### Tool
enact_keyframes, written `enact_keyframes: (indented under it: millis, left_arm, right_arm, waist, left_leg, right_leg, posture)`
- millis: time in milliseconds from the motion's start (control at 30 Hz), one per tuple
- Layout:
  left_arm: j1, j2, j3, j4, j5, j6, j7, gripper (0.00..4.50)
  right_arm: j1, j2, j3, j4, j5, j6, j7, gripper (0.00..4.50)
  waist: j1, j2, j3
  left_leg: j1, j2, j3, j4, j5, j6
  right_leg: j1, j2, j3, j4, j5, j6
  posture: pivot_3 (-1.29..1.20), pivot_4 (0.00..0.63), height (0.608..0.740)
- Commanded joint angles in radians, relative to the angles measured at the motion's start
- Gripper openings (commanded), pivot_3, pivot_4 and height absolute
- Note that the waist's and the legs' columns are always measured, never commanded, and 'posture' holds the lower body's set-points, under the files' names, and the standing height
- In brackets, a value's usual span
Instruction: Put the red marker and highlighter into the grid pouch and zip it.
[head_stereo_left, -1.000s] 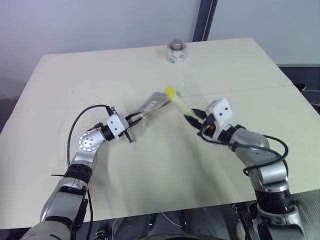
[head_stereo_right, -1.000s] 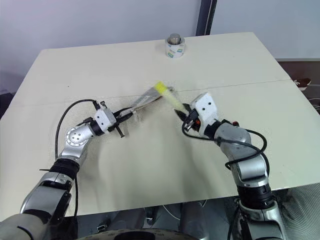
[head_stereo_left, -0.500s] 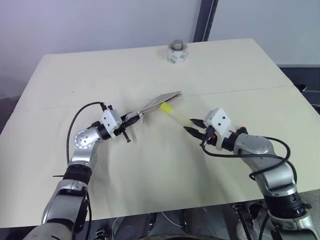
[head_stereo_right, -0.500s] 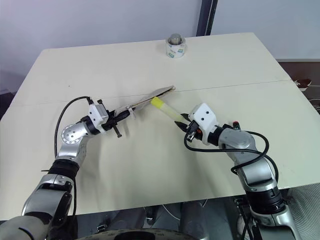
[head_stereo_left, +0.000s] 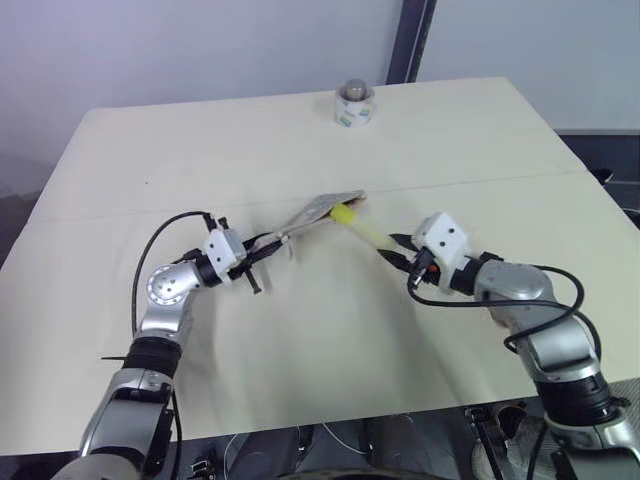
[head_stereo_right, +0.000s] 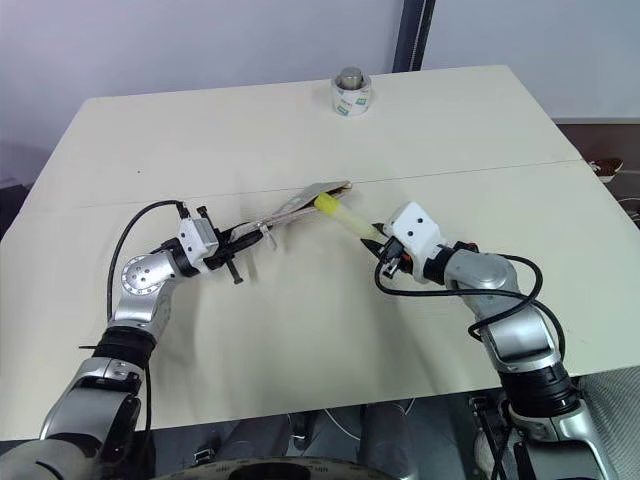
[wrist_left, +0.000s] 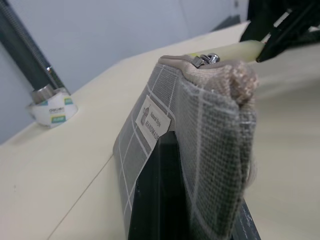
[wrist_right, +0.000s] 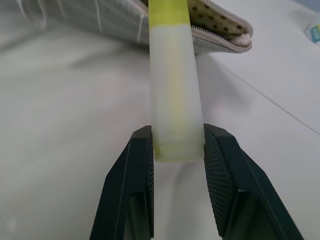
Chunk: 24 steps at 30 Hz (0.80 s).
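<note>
Left gripper (head_stereo_left: 268, 248) is clamping fully closed on one end of the grid pouch (head_stereo_left: 318, 209), holding it lifted off the table (head_stereo_left: 300, 350) — the pouch is angling up and away toward the far right, its open zipper mouth pointing at the other arm. In the left wrist view the grid pouch (wrist_left: 200, 130) is sitting pinched between the black fingers (wrist_left: 160, 200), white centre label (wrist_left: 154, 121) facing out, zipper pull (wrist_left: 205, 59) showing at the far end.

At the mouth, the highlighter (head_stereo_left: 362, 226) is going in cap first: the brighter yellow cap is sitting right at the opening, touching the pouch edge, while the pale body is stretching back to the right. The right wrist view is showing the cap (wrist_right: 169, 11) just inside the zipper line, with the dotted lining (wrist_right: 215, 22) visible beside it.

Right gripper (head_stereo_left: 398, 252) is gripping the highlighter's rear end, jaws narrow and pressed against both sides of the barrel — fingers (wrist_right: 137, 175) flanking it, pointing left and slightly down toward the pouch.

A roll of tape (head_stereo_left: 352, 106) is standing at the far edge of the table, well apart from both arms.
</note>
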Motion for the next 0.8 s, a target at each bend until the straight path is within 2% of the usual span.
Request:
enact_keyframes:
  millis: [33,267,400,600,800]
  left_arm:
    - [-0.019,0.036,-0.014,-0.003,0.083,-0.138,0.002,0.0]
    - [-0.068,0.068,-0.055,0.05,0.163,-0.282,0.004,0.0]
    - [-0.075,0.055,-0.076,0.052,0.12,-0.301,-0.034,0.0]
    - [-0.085,0.039,-0.096,0.056,0.068,-0.314,-0.079,0.0]
    - [-0.104,0.013,-0.08,0.023,-0.068,-0.222,-0.175,0.0]
  right_arm:
    - [-0.022,-0.05,0.039,-0.019,-0.047,-0.038,0.042,0.81]
    - [-0.035,-0.082,0.096,-0.049,-0.08,-0.052,0.092,0.81]
    - [-0.069,-0.069,0.163,-0.051,-0.136,-0.123,0.11,0.81]
    - [-0.144,0.033,0.236,-0.053,-0.159,-0.12,0.105,0.81]
    - [-0.187,0.051,0.305,-0.004,-0.242,-0.235,0.134,0.81]
  waist:
    - [0.0,0.0,0.0]
    - [0.002,0.0,0.0]
    - [-0.002,0.0,0.0]
    - [0.0,0.0,0.0]
    - [0.001,0.0,0.0]
  left_leg:
    - [0.0,0.0,0.0,0.0,0.0,0.0]
    - [0.0,0.0,0.0,0.0,0.0,0.0]
    - [0.0,0.0,0.0,0.0,0.0,0.0]
    - [0.0,0.0,0.0,0.0,0.0,0.0]
    - [0.0,0.0,0.0,0.0,0.0,0.0]
  right_leg:
    - [0.0,0.0,0.0,0.0,0.0,0.0]
    - [0.0,0.0,0.0,0.0,0.0,0.0]
    - [0.0,0.0,0.0,0.0,0.0,0.0]
    - [0.0,0.0,0.0,0.0,0.0,0.0]
    - [0.0,0.0,0.0,0.0,0.0,0.0]
  posture:
    - [0.0,0.15,0.74]
    - [0.0,0.15,0.74]
    - [0.0,0.15,0.74]
    - [0.0,0.15,0.74]
    - [0.0,0.15,0.74]
